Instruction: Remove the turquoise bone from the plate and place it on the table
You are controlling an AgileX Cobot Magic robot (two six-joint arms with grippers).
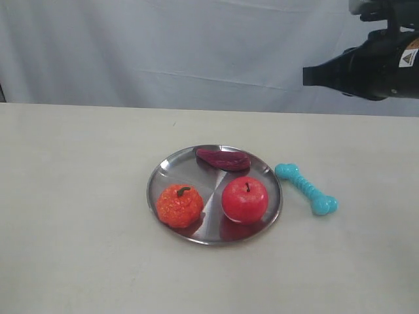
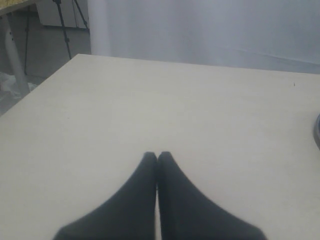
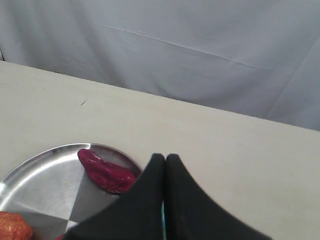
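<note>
The turquoise bone (image 1: 306, 188) lies flat on the cream table (image 1: 78, 196), just right of the silver plate (image 1: 171, 164) and right up against its rim. In the right wrist view only a thin turquoise sliver (image 3: 163, 220) shows through the slit between the fingers. My right gripper (image 3: 165, 158) is shut and empty, high above the table; in the exterior view its black tip (image 1: 306, 76) pokes in at the upper right, far above the bone. My left gripper (image 2: 157, 155) is shut on nothing over bare table, out of the exterior view.
On the plate sit an orange pumpkin toy (image 1: 179, 205), a red apple (image 1: 245, 199) and a dark purple plump piece (image 1: 224, 159). A grey cloth backdrop (image 1: 163, 46) hangs behind the table. The table's left edge (image 2: 30, 92) shows in the left wrist view.
</note>
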